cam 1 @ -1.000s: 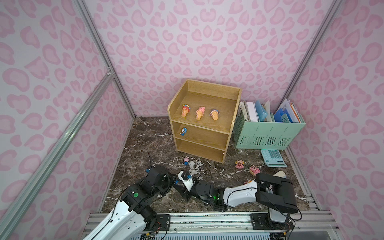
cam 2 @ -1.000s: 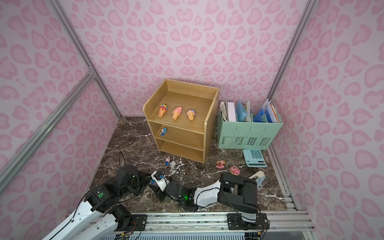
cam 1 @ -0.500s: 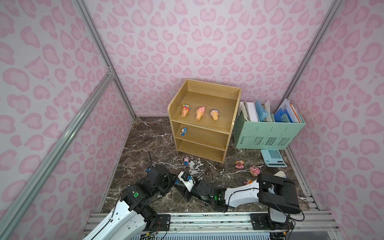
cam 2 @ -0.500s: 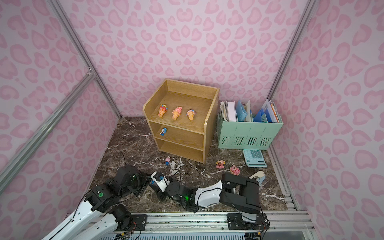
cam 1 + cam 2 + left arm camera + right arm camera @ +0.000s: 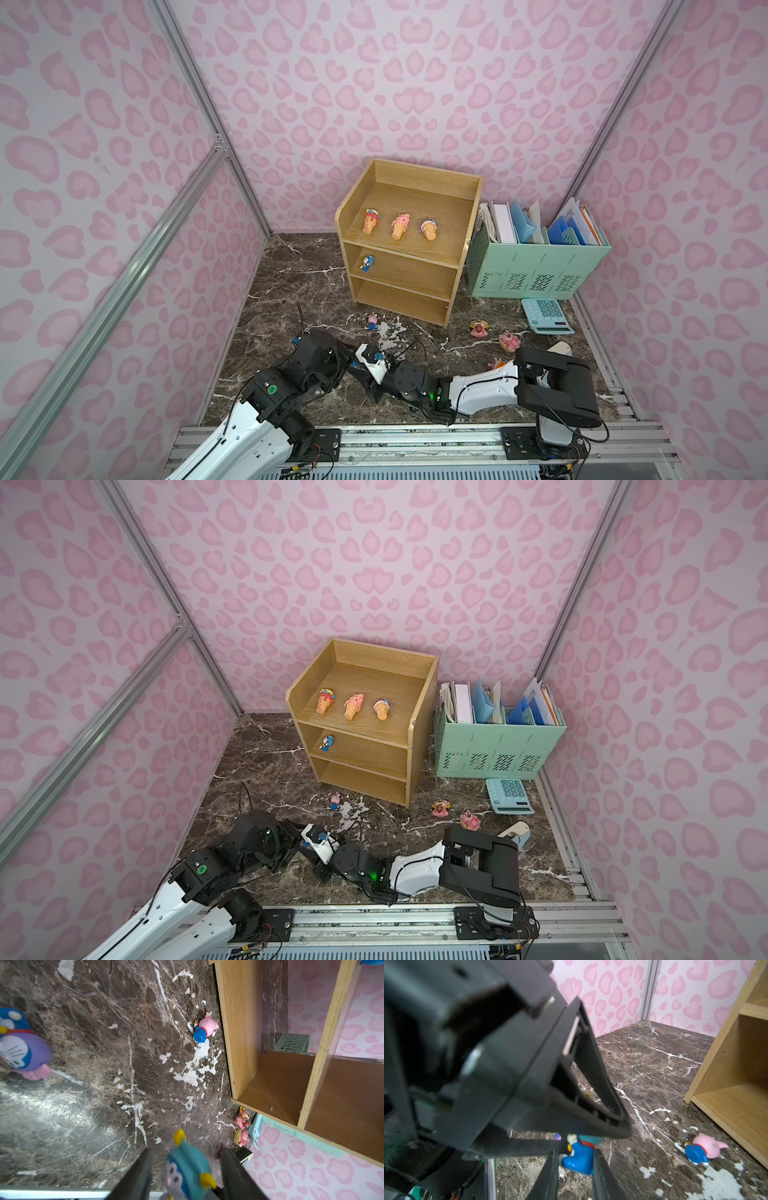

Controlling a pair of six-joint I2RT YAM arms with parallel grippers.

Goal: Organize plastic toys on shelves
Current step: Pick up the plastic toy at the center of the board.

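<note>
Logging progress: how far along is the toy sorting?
Done: three cones on the top tier, one blue figure on the middle. In hand: a blue toy between the right fingers, left fingers open around it. Left on the floor: at least a pig, two pink toys.

I am watching the left gripper point(image 5: 291, 840) and right gripper point(image 5: 316, 845) sitting tip to tip low over the marble surface point(image 5: 266, 771), with a small blue toy point(image 5: 321, 836) showing at the right jaws. Beyond the jaws, the shelves point(image 5: 417, 737) are carrying three cone toys point(image 5: 353, 706) on top and a blue figure point(image 5: 326, 742) on the middle tier. A pink pig toy point(image 5: 335, 801) is lying between.
</note>
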